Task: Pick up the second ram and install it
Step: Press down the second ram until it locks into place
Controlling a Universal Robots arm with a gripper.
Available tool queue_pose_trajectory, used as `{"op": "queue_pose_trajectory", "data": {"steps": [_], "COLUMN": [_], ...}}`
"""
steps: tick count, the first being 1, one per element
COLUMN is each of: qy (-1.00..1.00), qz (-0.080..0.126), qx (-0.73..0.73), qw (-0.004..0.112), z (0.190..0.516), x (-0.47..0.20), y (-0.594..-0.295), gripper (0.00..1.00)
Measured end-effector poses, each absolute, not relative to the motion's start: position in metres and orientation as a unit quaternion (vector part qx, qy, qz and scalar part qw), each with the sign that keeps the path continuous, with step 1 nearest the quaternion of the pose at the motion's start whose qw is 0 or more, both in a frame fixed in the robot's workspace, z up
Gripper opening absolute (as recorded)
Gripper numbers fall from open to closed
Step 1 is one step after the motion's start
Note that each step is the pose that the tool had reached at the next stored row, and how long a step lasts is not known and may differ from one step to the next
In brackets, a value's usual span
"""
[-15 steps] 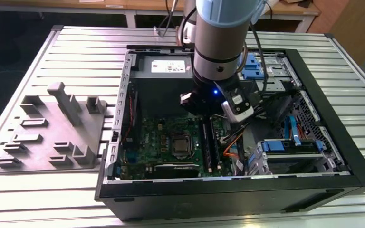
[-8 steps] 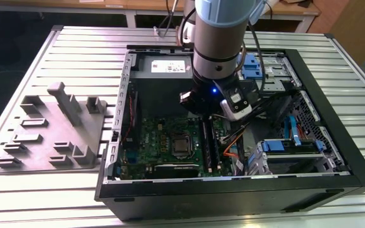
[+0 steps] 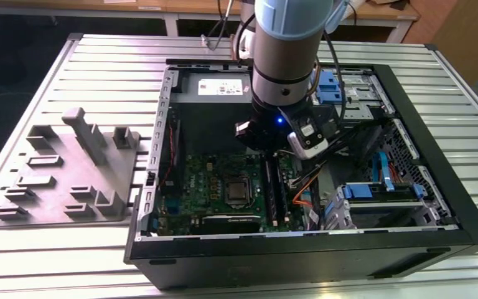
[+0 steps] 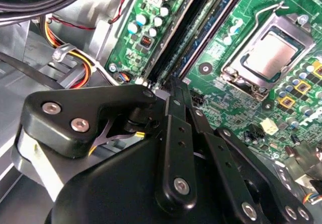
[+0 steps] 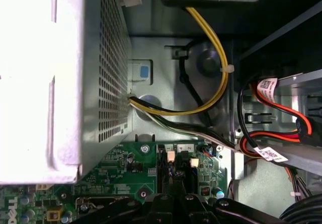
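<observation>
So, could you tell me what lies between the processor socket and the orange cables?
The long black memory slots, running between the processor socket and orange cables in the exterior view.

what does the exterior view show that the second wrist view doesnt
Exterior view: the grey tray on the slatted table at its left, the open computer case, and the arm reaching down into it.
Second wrist view: the gripper's black linkage up close.
Both: the green motherboard, the processor socket and the long memory slots.
</observation>
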State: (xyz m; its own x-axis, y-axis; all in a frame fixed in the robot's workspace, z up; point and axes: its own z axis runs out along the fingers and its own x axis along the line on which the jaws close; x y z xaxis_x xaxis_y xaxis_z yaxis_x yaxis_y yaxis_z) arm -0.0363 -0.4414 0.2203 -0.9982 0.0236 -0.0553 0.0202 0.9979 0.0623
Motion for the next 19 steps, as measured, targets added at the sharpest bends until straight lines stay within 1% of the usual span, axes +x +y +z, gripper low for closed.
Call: {"op": "queue_pose_trajectory", "data": {"steps": [19], "qy": [0.999], "qz": [0.031], "qx": [0.011], "qw": [0.028], "z": [0.2164], "x": [-0.0363], "y": [-0.4416], "gripper": [0.07]}}
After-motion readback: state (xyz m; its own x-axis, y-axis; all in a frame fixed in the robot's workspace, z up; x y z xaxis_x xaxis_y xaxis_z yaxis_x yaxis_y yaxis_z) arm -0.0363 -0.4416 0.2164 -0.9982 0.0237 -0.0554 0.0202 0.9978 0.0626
